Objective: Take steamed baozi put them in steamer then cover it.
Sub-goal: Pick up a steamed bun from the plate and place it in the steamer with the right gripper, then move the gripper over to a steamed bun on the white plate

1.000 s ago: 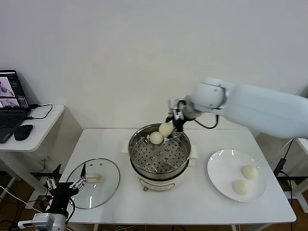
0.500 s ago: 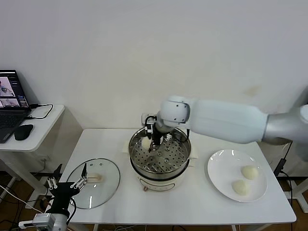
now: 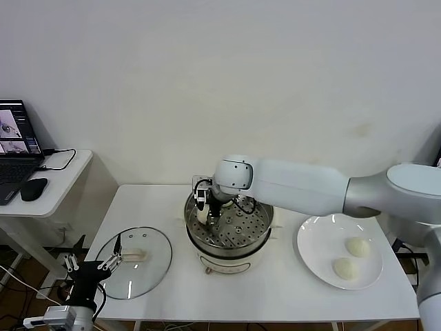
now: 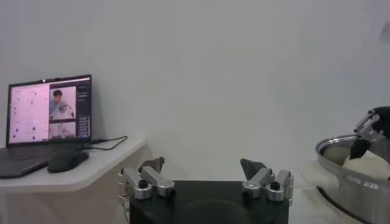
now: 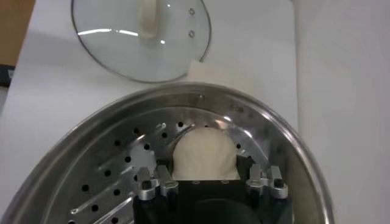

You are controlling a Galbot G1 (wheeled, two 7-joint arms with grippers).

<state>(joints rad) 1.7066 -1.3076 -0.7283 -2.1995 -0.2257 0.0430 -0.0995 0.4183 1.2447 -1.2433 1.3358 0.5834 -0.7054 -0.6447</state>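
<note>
Two steamed baozi (image 3: 350, 257) lie on the white plate (image 3: 310, 248) in the head view, well apart from the right gripper (image 3: 204, 209), which reaches into the steamer (image 3: 234, 238); the cover (image 3: 134, 262) lies flat on the table (image 3: 275, 289); left wrist view: the left gripper (image 4: 206, 175) hangs with fingers spread wide, empty; right wrist view: one bun (image 5: 203, 153) sits on the perforated tray between the right gripper's fingers (image 5: 157, 182); whether they grip or have let go, cannot tell.

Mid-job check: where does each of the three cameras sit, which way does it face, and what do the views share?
Head view: high on the robot, looking down at the table; right gripper in the steamer, left gripper low beside the cover.
Left wrist view: looks level toward the laptop; open left gripper shows.
Right wrist view: looks down into the steamer; right gripper around a baozi.
Shared: all show the steamer.
</note>
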